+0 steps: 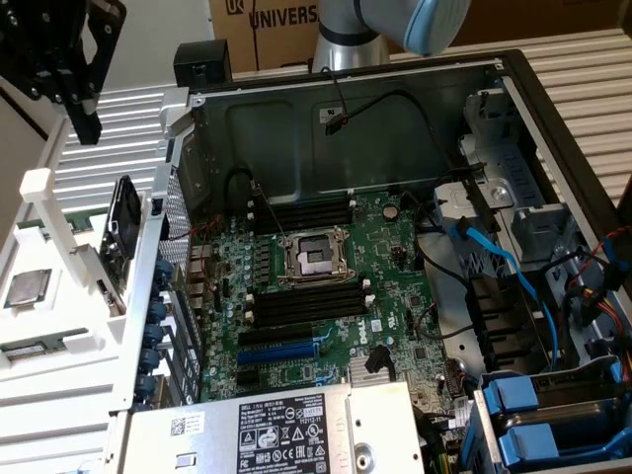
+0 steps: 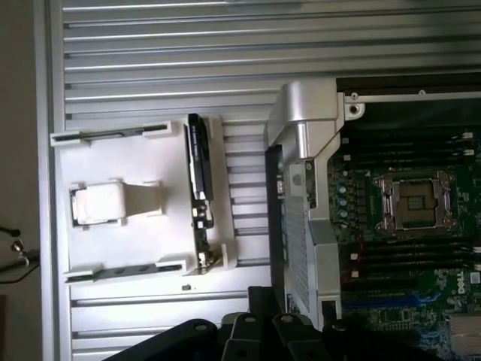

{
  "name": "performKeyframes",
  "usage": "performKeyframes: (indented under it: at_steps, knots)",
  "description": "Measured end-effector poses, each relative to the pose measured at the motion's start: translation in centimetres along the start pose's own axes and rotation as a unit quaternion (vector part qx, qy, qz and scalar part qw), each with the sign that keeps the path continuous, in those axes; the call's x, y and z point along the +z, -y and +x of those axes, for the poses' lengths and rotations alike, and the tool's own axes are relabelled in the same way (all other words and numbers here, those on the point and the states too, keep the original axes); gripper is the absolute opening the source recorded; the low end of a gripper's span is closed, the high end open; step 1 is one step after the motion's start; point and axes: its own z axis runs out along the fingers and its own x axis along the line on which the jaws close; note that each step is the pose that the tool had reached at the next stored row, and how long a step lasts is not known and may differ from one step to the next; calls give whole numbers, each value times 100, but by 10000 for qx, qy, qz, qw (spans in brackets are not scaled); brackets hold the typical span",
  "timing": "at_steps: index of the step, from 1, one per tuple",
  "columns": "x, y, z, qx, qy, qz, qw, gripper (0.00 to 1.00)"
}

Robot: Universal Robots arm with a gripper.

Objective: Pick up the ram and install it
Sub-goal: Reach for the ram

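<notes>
The ram point(image 1: 123, 232), a long, thin, dark-green board stick with black chips, stands on its long edge in a white plastic stand point(image 1: 44, 197). The stand sits on the ribbed silver metal counter point(image 1: 118, 138), just beside the outer wall of the open grey metal computer case point(image 1: 395, 118). I think the ram is kept up on its edge so that its two flat sides are free to be pinched from above. The black gripper point(image 1: 77, 99) hangs high over the counter, well apart from the ram. I see nothing in it, and I cannot tell how wide it is open. In the wrist view the ram point(image 2: 199, 180) sits in a groove of the stand point(image 2: 135, 150), and the gripper point(image 2: 259, 331) is off to one side of it. Inside the case lies the flat green main board point(image 1: 385, 286). It has long black plastic slots point(image 1: 301, 306) on both sides of a square silver metal socket point(image 1: 316, 259). The slots look empty and face up, so I think a stick would go straight down into one. The ram is not yet picked up, so the job looks to be at its start. A square silver-topped chip point(image 1: 28, 286) lies flat in another part of the stand, toward the exterior view's left.
</notes>
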Motion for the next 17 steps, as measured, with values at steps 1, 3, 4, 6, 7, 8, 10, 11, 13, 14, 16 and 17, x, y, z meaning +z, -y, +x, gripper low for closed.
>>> performKeyframes:
  at_steps: [1,3,4,6,7,8,10,11,13,14,16,17]
  knots:
    - [3,4,46,0,0,0,10000,11]
    - [11,13,137,0,0,0,10000,11]
    - [22,24,231,0,0,0,10000,11]
    - [41,45,365,0,0,0,10000,11]
    - [50,57,406,0,0,0,10000,11]
    - [59,69,446,0,0,0,10000,11]
    - [78,95,525,0,0,0,10000,11]
    - [89,107,564,0,0,0,10000,11]
    - [108,133,643,0,0,0,10000,11]
    - [116,150,678,0,0,0,10000,11]
    - [131,185,748,0,0,0,10000,11]
    - [139,200,781,0,0,0,10000,11]
